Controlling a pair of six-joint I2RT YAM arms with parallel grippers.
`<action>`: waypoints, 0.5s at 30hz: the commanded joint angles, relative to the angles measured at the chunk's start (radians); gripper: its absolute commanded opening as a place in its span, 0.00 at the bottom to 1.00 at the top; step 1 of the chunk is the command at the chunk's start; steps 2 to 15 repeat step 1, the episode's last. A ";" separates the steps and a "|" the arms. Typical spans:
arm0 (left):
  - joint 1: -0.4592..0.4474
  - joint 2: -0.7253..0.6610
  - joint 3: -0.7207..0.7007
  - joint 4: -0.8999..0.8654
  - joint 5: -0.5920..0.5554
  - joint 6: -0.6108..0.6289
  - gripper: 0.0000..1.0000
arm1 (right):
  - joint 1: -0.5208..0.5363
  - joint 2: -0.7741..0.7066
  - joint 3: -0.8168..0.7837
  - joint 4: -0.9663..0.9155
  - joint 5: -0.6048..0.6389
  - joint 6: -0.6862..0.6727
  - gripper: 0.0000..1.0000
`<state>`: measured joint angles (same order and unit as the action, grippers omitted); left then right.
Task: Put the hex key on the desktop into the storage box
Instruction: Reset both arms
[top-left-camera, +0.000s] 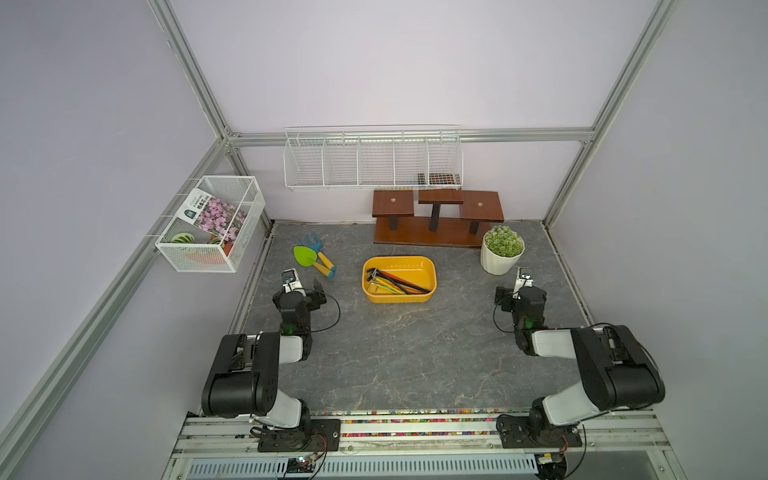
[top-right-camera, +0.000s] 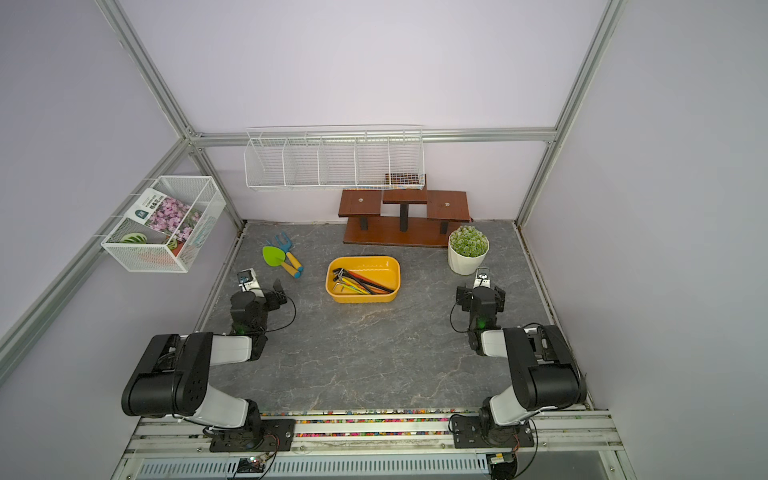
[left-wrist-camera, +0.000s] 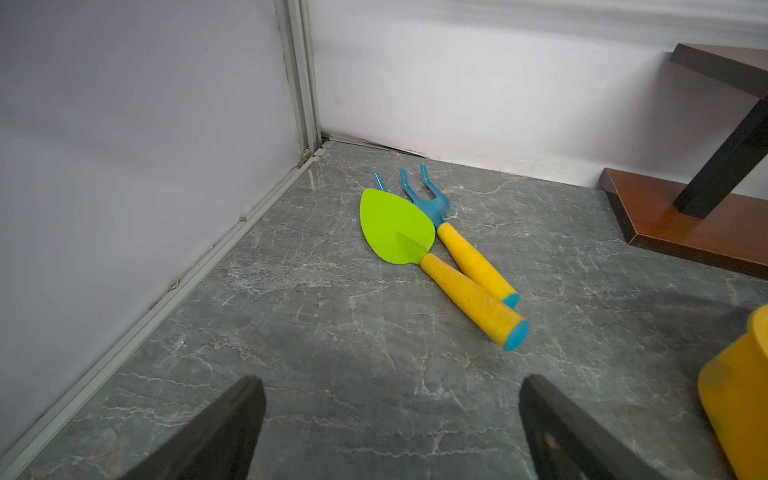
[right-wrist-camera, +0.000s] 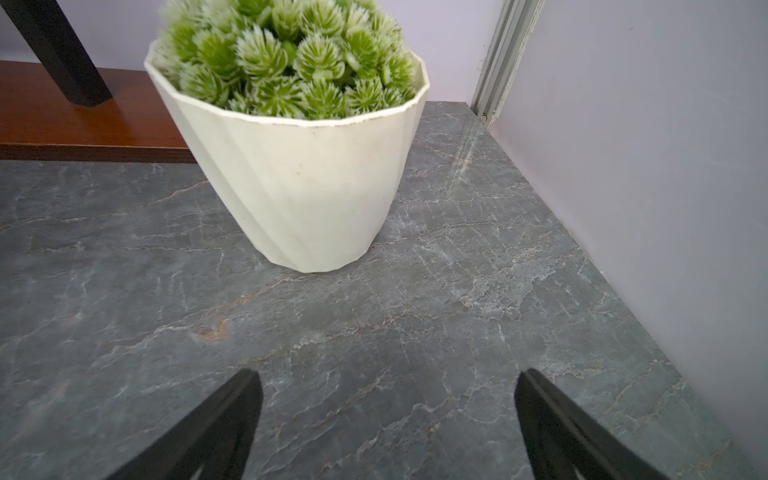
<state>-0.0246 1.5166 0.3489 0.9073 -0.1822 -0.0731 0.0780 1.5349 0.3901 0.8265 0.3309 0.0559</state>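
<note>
The yellow storage box (top-left-camera: 397, 297) (top-right-camera: 361, 297) stands mid-desktop (top-left-camera: 415, 353), and several hex keys (top-left-camera: 399, 282) (top-right-camera: 363, 282), black and coloured, lie inside it. No hex key shows on the bare desktop in any view. My left gripper (top-left-camera: 303, 286) (left-wrist-camera: 388, 382) hovers open to the left of the box, with only marble between its fingers. A corner of the box (left-wrist-camera: 735, 399) shows in the left wrist view. To the right of the box, my right gripper (top-left-camera: 521, 286) (right-wrist-camera: 388, 376) is open and holds nothing, just in front of the plant pot.
A green trowel (top-left-camera: 305, 257) (left-wrist-camera: 395, 228) and a blue hand fork (top-left-camera: 311, 243) (left-wrist-camera: 428, 199) lie at the back left. The white plant pot (top-left-camera: 500, 257) (right-wrist-camera: 303, 187) and a brown wooden stand (top-left-camera: 436, 224) sit at the back. White wire baskets (top-left-camera: 374, 162) hang on the walls.
</note>
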 joint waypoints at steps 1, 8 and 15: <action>0.005 -0.007 0.018 -0.008 0.009 0.011 1.00 | 0.000 -0.013 0.009 -0.008 -0.009 0.015 0.99; 0.005 -0.007 0.018 -0.008 0.009 0.011 1.00 | 0.000 -0.013 0.009 -0.008 -0.009 0.015 0.99; 0.005 -0.007 0.018 -0.008 0.009 0.011 1.00 | 0.000 -0.013 0.009 -0.008 -0.009 0.015 0.99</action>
